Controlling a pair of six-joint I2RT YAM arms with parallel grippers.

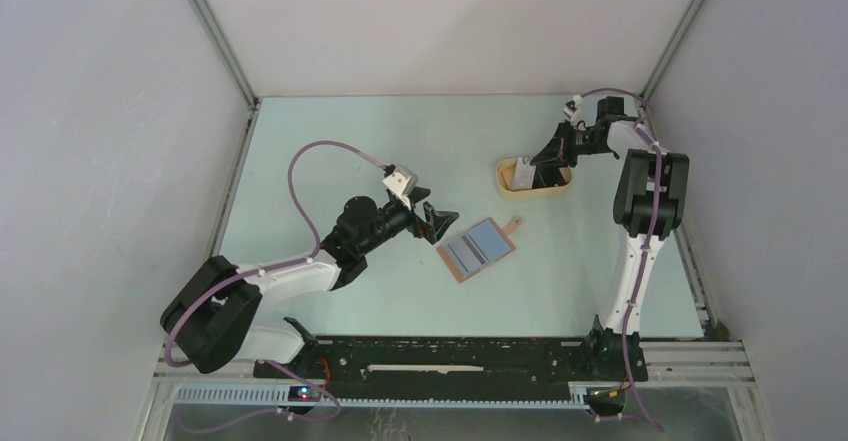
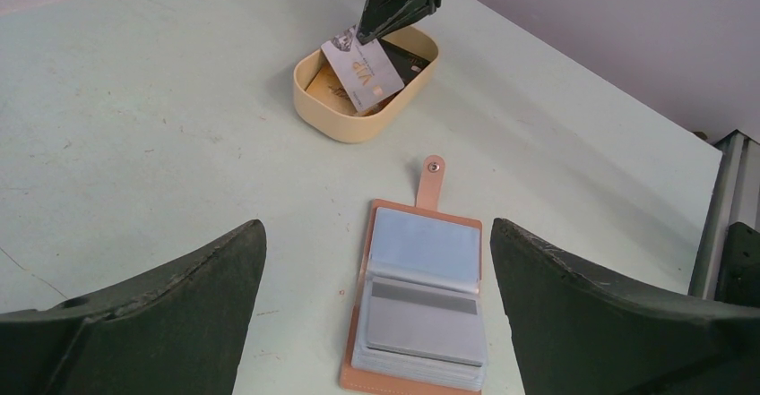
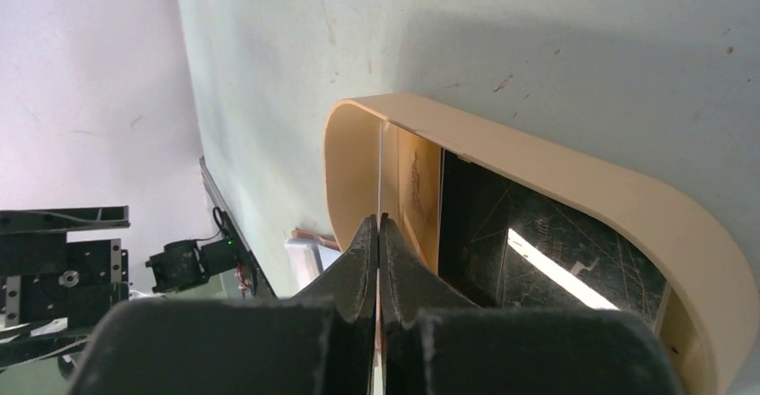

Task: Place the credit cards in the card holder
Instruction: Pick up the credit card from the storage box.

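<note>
We see the right gripper closed on the top edge of a pale card, pinching it thin-side on so it can lift clear of the tray. The card's lower end is inside the tray, leaning on a gold card and a black card that lie flat there. Its printed face tilts towards the left arm, and its long axis slopes down from the gripper to the tray floor.

The holder lies open and flat on the tabletop, close to the tray. Its long axis and snap tab point towards the tray, and its sleeves face up to take a card. The left gripper hangs wide open and empty just beside the holder, we judge to steady it.
</note>
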